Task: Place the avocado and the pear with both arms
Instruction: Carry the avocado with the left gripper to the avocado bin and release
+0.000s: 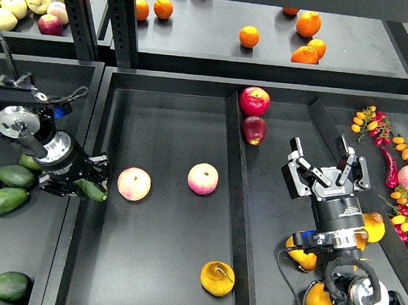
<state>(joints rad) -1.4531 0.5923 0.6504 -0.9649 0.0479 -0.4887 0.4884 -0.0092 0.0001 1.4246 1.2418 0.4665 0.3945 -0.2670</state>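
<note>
My left gripper (83, 181) is shut on the avocado (93, 191), a small dark green fruit. It holds it over the rim between the left bin and the middle tray (152, 275). The pear (217, 278), yellow-orange with a thin brown stem, lies at the front of the middle tray next to the divider (234, 197). My right gripper (327, 173) is open and empty, pointing about level over the right tray, well behind and to the right of the pear.
Two peaches (134, 184) (203, 178) lie mid-tray. Two red apples (255, 101) (254, 129) sit at the back by the divider. Several avocados (5, 200) fill the left bin. Yellow-orange fruit (372, 226) lies around my right arm. Oranges (249, 36) sit on the back shelf.
</note>
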